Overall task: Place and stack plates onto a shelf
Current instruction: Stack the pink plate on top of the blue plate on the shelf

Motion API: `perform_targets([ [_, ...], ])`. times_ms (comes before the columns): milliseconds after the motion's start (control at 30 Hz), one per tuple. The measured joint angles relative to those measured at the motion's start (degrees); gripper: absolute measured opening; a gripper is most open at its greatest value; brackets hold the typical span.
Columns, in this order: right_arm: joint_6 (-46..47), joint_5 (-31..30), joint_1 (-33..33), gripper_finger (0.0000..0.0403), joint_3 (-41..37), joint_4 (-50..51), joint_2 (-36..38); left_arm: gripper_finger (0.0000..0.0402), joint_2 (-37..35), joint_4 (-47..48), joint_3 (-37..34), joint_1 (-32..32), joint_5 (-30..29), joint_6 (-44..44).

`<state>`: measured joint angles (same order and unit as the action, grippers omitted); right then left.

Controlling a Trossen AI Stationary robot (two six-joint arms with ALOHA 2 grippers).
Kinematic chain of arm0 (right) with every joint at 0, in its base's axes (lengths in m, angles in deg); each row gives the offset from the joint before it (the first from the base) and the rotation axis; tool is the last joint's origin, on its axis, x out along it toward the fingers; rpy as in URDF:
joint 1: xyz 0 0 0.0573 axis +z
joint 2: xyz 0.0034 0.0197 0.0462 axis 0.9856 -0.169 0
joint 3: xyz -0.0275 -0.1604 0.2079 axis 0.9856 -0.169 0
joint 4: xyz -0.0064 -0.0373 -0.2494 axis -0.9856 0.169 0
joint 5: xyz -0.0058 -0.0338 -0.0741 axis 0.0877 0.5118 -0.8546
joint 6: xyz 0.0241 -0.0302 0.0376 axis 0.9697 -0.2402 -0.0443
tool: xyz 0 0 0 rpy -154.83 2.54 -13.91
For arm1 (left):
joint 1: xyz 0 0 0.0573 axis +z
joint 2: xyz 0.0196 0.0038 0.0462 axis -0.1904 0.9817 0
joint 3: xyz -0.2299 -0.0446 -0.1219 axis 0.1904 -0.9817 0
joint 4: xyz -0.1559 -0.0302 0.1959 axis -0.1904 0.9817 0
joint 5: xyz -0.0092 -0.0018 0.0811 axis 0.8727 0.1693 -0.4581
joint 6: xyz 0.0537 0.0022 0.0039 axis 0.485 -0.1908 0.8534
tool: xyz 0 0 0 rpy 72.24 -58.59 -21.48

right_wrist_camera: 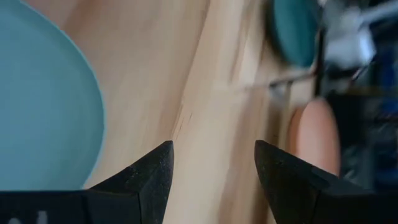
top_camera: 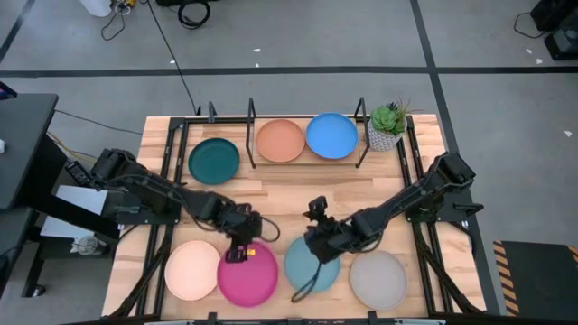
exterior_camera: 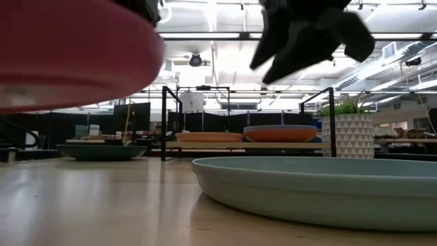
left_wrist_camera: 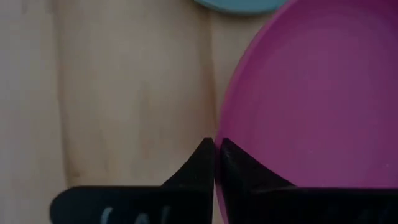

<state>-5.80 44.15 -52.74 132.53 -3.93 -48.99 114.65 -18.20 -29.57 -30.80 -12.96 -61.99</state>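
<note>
The magenta plate is at the near edge between the cream plate and the light blue plate; the grey plate lies farther right. My left gripper is shut at the magenta plate's far rim. My right gripper hangs open over the light blue plate's far edge, touching nothing. On the black rod shelf rest an orange plate and a blue plate. The dark teal plate lies on the table left of the shelf. My left gripper pinches the magenta plate's rim at its far edge, one finger inside the plate and one outside. The fingers come from above, pointing down. In the low view the plate is up off the tabletop, its underside showing.
A small green plant in a white pot stands at the shelf's right end. Bare wood lies between the shelf and the near row of plates. In the low view the light blue plate lies flat close by, the shelf behind it.
</note>
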Motion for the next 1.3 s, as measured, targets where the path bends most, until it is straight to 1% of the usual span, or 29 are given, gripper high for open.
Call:
perform_targets([
  [100, -7.16, -2.11, 2.33, 0.0227, 0.0, -3.92, 0.0, 0.0014, -0.27, -0.2, 0.0, 4.23, 2.92, 2.3],
  [233, -14.23, -2.32, 4.41, 0.0226, 0.0, -7.48, 0.0, 0.0018, -0.32, -1.95, 0.0, 9.89, 9.07, 2.97],
  [333, -17.43, 0.4, 4.81, 0.0226, 0.0, -9.46, 0.0, 0.0019, -0.32, -4.08, 0.0, 13.22, 12.52, 3.04],
  [433, -19.84, 4.73, 4.59, 0.0225, 0.0, -11.43, 0.0, 0.0018, -0.32, -5.35, 0.0, 15.66, 14.18, 3.24],
  [500, -21.49, 6.31, 4.2, 0.0222, 0.0, -12.75, -0.21, 0.0018, -0.32, -5.98, 0.0, 16.9, 15.28, 3.67],
  [600, -23.74, 6.99, 3.83, 0.0216, 0.0, -14.37, -0.22, 0.0018, -0.32, -6.1, 0.0, 18.38, 15.64, 3.96],
  [767, -26.18, 12.54, 2.69, 0.0205, 0.0, -16.98, -0.22, 0.0019, -0.32, -8.74, 0.0, 20.3, 15.77, 4.36],
  [833, -26.31, 13.39, 2.24, 0.0199, 0.0, -17.2, -0.22, 0.0019, -0.32, -10.49, 0.0, 20.76, 16.07, 4.07],
  [900, -26.33, 12.51, 1.97, 0.0191, 0.0, -17.43, -0.22, 0.0019, -0.32, -12.17, 0.0, 21.06, 17.09, 3.71],
  [1067, -26.33, 8.04, 2.01, 0.0163, 0.0, -17.4, -0.22, 0.0019, -0.32, -14.25, 0.0, 21.05, 18.07, 2.41],
  [1200, -26.58, 7.73, 2.07, 0.0133, 0.0, -17.38, -0.22, 0.0021, -0.32, -15.18, 0.0, 21.06, 18.02, 2.88],
  [1300, -26.05, 7.75, 2.17, 0.0109, 0.0, -17.09, -0.22, 0.0031, -0.32, -17.69, 0.0, 21.07, 17.44, 3.44],
])
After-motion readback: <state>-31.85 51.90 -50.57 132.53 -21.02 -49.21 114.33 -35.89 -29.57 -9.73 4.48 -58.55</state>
